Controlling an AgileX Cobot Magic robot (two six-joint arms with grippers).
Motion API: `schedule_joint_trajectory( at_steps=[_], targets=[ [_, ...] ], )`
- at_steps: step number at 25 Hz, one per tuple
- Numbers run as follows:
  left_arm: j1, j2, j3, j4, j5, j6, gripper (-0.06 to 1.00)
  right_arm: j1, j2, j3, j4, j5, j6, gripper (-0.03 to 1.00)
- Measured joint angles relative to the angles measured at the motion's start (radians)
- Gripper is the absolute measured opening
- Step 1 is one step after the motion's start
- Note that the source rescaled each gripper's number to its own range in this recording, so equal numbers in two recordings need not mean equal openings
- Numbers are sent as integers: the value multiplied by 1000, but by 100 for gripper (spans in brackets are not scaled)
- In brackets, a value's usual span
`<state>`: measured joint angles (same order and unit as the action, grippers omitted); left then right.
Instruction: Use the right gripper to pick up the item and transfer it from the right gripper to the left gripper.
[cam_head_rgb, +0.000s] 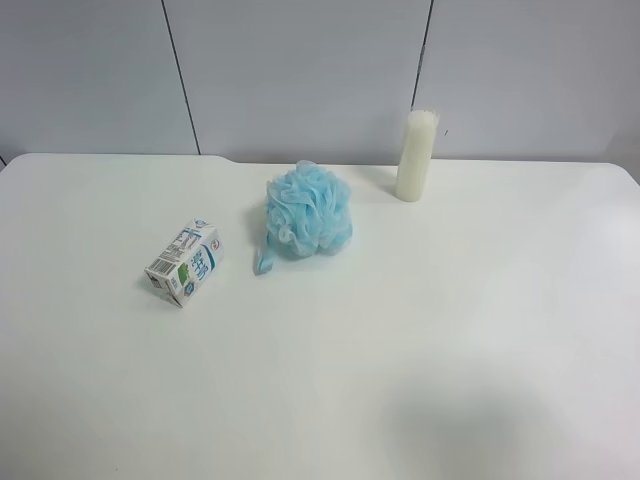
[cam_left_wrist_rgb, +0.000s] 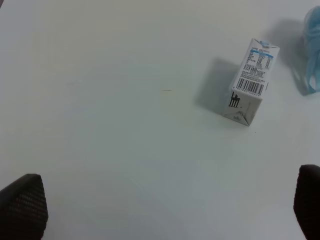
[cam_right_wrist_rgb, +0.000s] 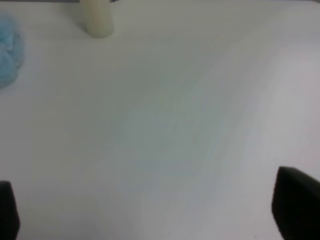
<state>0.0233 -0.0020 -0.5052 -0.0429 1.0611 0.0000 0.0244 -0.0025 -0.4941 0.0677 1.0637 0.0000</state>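
Note:
The milk carton (cam_head_rgb: 184, 262) lies on its side on the white table, left of centre in the exterior high view. It also shows in the left wrist view (cam_left_wrist_rgb: 251, 80), barcode side up, ahead of the left gripper (cam_left_wrist_rgb: 165, 210), which is open and empty with its fingertips (cam_left_wrist_rgb: 25, 205) far apart. The right gripper (cam_right_wrist_rgb: 150, 210) is open and empty above bare table, its fingertips (cam_right_wrist_rgb: 296, 205) at the frame's edges. No carton shows in the right wrist view. Neither arm shows in the exterior high view.
A fluffy light-blue bath pouf (cam_head_rgb: 307, 211) sits right of the carton; its edge shows in both wrist views (cam_right_wrist_rgb: 9, 55) (cam_left_wrist_rgb: 313, 45). A tall cream-white cylinder (cam_head_rgb: 417, 155) stands at the back, also in the right wrist view (cam_right_wrist_rgb: 98, 19). A grey wall is behind the table (cam_head_rgb: 400, 380).

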Motion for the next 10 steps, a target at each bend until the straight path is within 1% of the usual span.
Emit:
schedule_joint_trajectory(
  at_steps=[10],
  targets=[
    [0,0,0,0,0,0,100,0,0,0,0,0,0,100]
  ],
)
